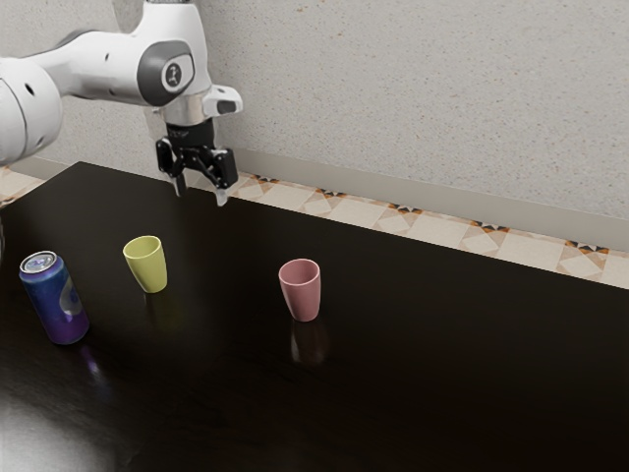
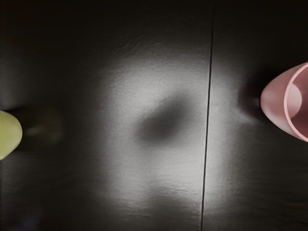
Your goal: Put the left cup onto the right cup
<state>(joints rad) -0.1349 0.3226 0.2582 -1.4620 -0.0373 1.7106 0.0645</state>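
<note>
A yellow-green cup point(image 1: 145, 263) stands upright on the dark table point(image 1: 413, 383), toward the exterior view's left. A pink cup point(image 1: 300, 289) stands upright to its right, a short gap between them. My black gripper point(image 1: 200, 189) hangs high above the table, behind and between the two cups, open with nothing between its fingers. In the wrist view the yellow-green cup point(image 2: 8, 134) and the pink cup point(image 2: 288, 101) sit at opposite edges, with bare table under my hand.
A blue soda can point(image 1: 54, 297) stands at the exterior view's left, close beside the yellow-green cup. A tiled floor strip point(image 1: 442, 231) and a grey wall lie beyond the table's far edge.
</note>
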